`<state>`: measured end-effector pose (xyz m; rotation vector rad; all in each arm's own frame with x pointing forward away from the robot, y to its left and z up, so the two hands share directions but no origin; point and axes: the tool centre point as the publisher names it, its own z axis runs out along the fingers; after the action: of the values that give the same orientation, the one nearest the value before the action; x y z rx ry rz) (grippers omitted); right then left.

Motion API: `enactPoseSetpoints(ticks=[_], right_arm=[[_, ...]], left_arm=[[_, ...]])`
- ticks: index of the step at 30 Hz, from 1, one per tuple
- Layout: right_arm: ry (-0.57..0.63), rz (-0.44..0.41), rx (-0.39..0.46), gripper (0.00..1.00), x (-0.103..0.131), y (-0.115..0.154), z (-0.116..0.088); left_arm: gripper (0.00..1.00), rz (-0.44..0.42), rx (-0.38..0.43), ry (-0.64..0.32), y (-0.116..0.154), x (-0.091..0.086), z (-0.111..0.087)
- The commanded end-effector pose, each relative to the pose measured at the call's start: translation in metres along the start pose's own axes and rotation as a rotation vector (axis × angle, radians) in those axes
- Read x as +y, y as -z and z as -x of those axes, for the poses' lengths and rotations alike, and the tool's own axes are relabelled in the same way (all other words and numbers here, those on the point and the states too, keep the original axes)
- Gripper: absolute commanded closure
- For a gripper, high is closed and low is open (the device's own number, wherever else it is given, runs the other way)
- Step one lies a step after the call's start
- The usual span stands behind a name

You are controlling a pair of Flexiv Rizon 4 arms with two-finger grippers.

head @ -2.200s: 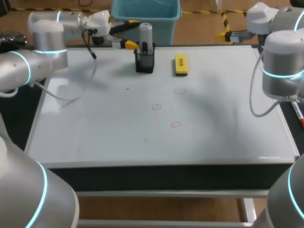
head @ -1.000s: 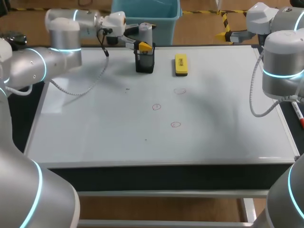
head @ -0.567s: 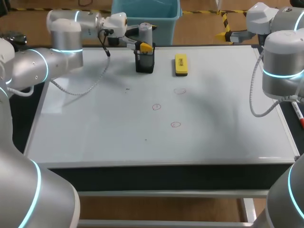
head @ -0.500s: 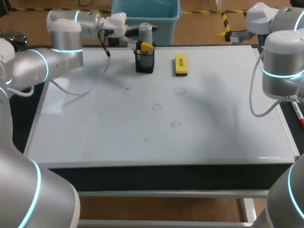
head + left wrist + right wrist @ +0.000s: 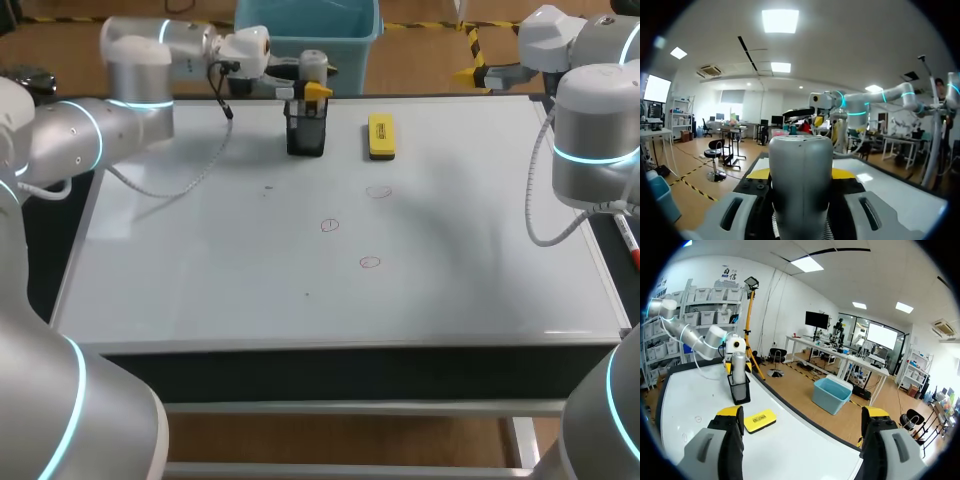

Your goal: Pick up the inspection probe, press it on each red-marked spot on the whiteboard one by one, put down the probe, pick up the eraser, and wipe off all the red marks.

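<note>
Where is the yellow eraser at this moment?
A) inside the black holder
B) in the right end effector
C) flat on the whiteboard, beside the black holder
C: the yellow eraser lies flat on the whiteboard, beside the black holder and apart from it.

Grey probe [image 5: 314, 68] upright in holder [image 5: 306, 135], yellow eraser [image 5: 381, 136] beside, red marks [image 5: 330, 226]

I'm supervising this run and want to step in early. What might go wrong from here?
1. The left pincer holds the inspection probe near its top while it sits in the black holder; a slanted lift might drag or tip the holder.
2. The yellow eraser lies close beside the holder, so a toppling holder might knock it.
3. The red marks are small and faint; a high grip may let the probe's tip miss them.
</note>
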<state>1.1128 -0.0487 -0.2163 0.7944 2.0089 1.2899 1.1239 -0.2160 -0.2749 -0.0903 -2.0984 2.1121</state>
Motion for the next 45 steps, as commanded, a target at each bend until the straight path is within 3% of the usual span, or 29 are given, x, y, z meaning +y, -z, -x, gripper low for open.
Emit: enactPoseSetpoints(ticks=[1,7,13,24,37,45], right_arm=[[0.0,-0.001,0.001,0.0,0.0,0.0,0.001],[0.0,-0.001,0.001,0.0,0.0,0.0,0.001],[0.0,-0.001,0.001,0.0,0.0,0.0,0.001],[0.0,-0.001,0.001,0.0,0.0,0.0,0.001],[0.0,-0.001,0.001,0.0,0.0,0.0,0.001],[0.0,-0.001,0.001,0.0,0.0,0.0,0.001]], left_arm=[[1.0,0.006,0.005,-0.007,0.003,-0.007,-0.002],[1.0,-0.009,-0.009,-0.014,0.007,-0.009,-0.003],[1.0,-0.041,-0.027,-0.038,0.012,-0.023,-0.005],[1.0,-0.052,-0.062,-0.025,0.016,-0.059,-0.011],[1.0,-0.037,-0.104,-0.058,0.02,-0.109,-0.03],[1.0,0.003,-0.144,-0.068,0.033,-0.123,-0.045]])
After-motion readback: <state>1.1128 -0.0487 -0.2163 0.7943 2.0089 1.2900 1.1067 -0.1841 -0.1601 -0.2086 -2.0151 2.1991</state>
